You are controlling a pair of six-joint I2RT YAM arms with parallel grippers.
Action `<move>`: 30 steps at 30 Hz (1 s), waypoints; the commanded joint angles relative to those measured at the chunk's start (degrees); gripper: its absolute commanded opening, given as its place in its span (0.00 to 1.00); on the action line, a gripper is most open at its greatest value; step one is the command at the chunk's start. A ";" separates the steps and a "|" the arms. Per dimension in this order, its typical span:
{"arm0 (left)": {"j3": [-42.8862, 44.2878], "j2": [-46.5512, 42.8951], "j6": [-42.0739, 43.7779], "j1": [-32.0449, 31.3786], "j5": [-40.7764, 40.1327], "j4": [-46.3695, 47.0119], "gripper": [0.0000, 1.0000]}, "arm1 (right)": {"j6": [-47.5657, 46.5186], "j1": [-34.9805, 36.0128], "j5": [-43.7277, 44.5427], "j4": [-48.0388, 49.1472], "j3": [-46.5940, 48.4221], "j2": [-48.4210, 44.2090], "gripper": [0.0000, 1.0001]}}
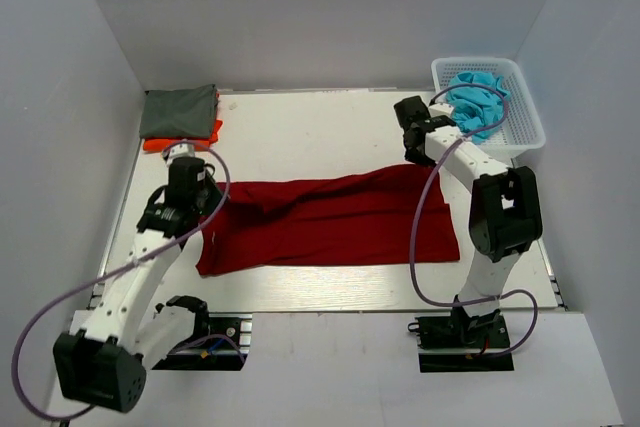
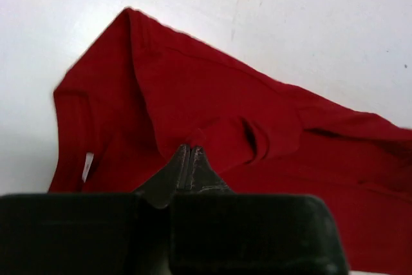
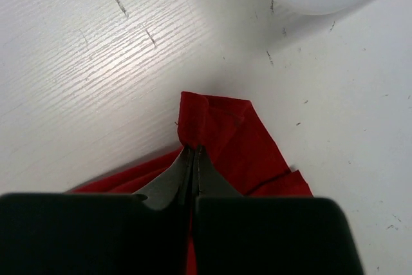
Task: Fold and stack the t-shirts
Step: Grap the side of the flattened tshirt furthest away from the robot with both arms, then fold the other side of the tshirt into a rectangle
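The only label to find is a small white tag (image 2: pixel 87 167) on the left part of the dark red cloth t-shirt (image 1: pixel 330 222), seen from the left wrist. It is too small and blurred for any writing to be read.

The dark red cloth t-shirt lies spread across the middle of the white wooden table (image 1: pixel 320 127), long from left to right, with wrinkles along its far edge. In the top view both pairs of fingertips are hidden under the wrists, so the grips show only in the wrist views.

The left gripper (image 2: pixel 188 157) is closed, its two tips pressed together on a raised fold of the red cloth at the shirt's left end. The left arm reaches far from its base with the elbow low at the near left, and its wrist stands over the shirt's left edge.

The right gripper (image 3: pixel 193 154) is also closed and pinches the far right corner of the shirt, which rises to the tips. The right arm stretches far, its wrist bent down.

At the far left corner a folded grey-green t-shirt (image 1: pixel 178 110) lies on a bright orange t-shirt (image 1: pixel 160 144), which is mostly covered. At the far right, crumpled turquoise blue t-shirts (image 1: pixel 478 99) fill a white plastic lattice basket (image 1: pixel 528 137). How many there are cannot be told.
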 commanded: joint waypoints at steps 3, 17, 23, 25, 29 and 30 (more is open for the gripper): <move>-7.97 -12.67 -11.15 -0.25 -1.78 -8.91 0.00 | -1.05 -0.02 1.76 -0.74 -2.36 -5.49 0.00; -11.60 -10.43 -28.55 0.45 1.66 -27.18 1.00 | 1.41 -0.37 0.44 -1.44 -14.23 -10.94 0.38; 0.44 -0.13 -24.89 -0.16 -5.72 -34.49 1.00 | 7.91 -1.16 7.03 -10.05 -15.11 -10.94 0.69; 3.87 1.27 -22.77 -0.16 -5.73 -32.41 1.00 | 8.53 -1.07 7.48 -11.28 -14.76 -11.56 0.74; 5.73 5.58 -18.11 -0.16 -1.28 -24.58 1.00 | -2.99 -0.46 -0.06 -2.82 -14.40 -14.71 0.86; 5.73 7.85 -15.84 -0.16 0.05 -22.22 1.00 | -4.63 -0.20 -2.35 -0.85 -14.67 -16.64 0.90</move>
